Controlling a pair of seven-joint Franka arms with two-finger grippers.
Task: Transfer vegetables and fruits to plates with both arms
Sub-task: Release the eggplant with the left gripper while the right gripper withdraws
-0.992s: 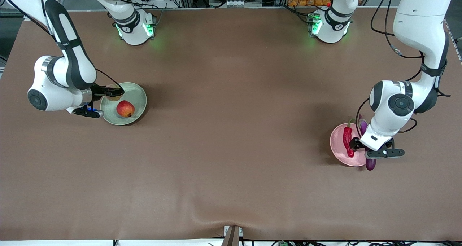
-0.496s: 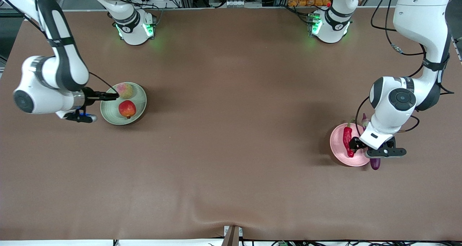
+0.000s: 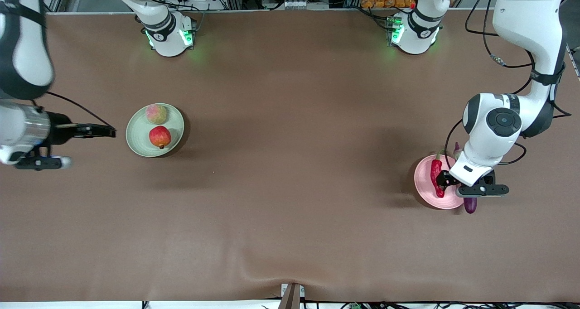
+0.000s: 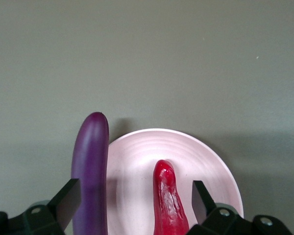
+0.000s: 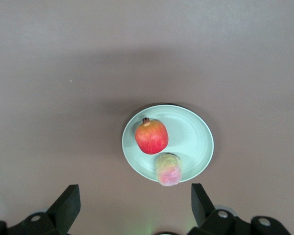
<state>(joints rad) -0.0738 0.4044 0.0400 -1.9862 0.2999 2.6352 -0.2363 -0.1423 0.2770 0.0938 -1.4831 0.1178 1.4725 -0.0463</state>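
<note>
The pale green plate [image 3: 136, 139] holds the red-orange pomegranate [image 3: 160, 137] and the pink-and-green peach [image 3: 156, 113]; all show in the right wrist view: plate [image 5: 196, 137], pomegranate [image 5: 151, 136], peach [image 5: 168, 169]. My right gripper [image 3: 110, 131] is open and empty, over bare table beside that plate toward the right arm's end. The pale pink plate [image 3: 423, 182] holds the red chili [image 3: 437, 177]. The purple eggplant [image 3: 470, 205] lies along the plate's rim, mostly hidden under my left hand. My left gripper [image 3: 446, 182] is open just above them, its jaws straddling eggplant [image 4: 90, 166] and chili [image 4: 169, 196] over the plate [image 4: 137, 161].
The brown table mat [image 3: 290, 164] spreads between the two plates. The arms' bases [image 3: 167, 32] stand at the table's edge farthest from the front camera. The left arm's wrist [image 3: 498, 118] hangs over the pink plate's side.
My right gripper let go of the peach on the green plate and drew back toward the right arm's end. The left gripper barely moved over the pink plate.
</note>
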